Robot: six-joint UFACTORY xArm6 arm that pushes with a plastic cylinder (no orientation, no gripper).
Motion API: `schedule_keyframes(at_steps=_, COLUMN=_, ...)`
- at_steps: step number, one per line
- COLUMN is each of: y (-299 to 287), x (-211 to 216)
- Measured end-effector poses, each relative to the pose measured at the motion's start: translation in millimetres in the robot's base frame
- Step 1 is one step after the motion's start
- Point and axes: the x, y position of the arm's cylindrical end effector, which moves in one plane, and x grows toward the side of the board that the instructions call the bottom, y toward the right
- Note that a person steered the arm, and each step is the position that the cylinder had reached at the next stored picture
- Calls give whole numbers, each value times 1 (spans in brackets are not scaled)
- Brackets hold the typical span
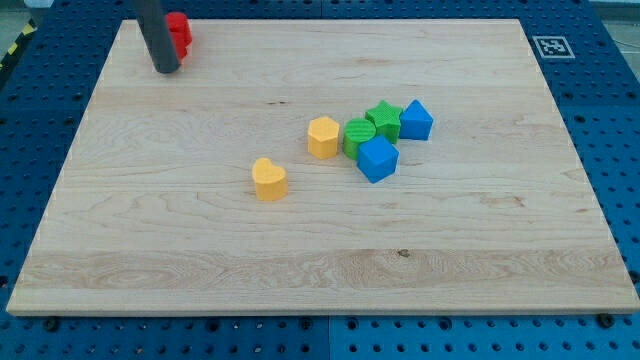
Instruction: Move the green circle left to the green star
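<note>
There is only one view. It looks down at my wooden board (200,240) from the board's near side, high and tilted, so the far edge at the view's top appears shorter. The whole board fits in, with blue perforated table (610,130) around it. My tip (166,69) enters at the view's top left.

Just my tip (166,70) parked way up near the wooden board's (200,250) top-left corner, rod standing about upright (upper part cut off by the view's top), touching down on the board.
</note>
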Motion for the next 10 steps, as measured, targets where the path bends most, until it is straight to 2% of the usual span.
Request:
schedule_keyframes(at_steps=2, y=42, x=71)
schedule_keyframes(at_steps=4, y=46, x=87)
schedule_keyframes(at_steps=5, y=75, x=93)
schedule_keyframes(at_steps=7, y=133, x=136)
schedule_keyframes(at_steps=9, y=240, x=166)
schedule_keyframes(at_steps=10, y=240, x=207)
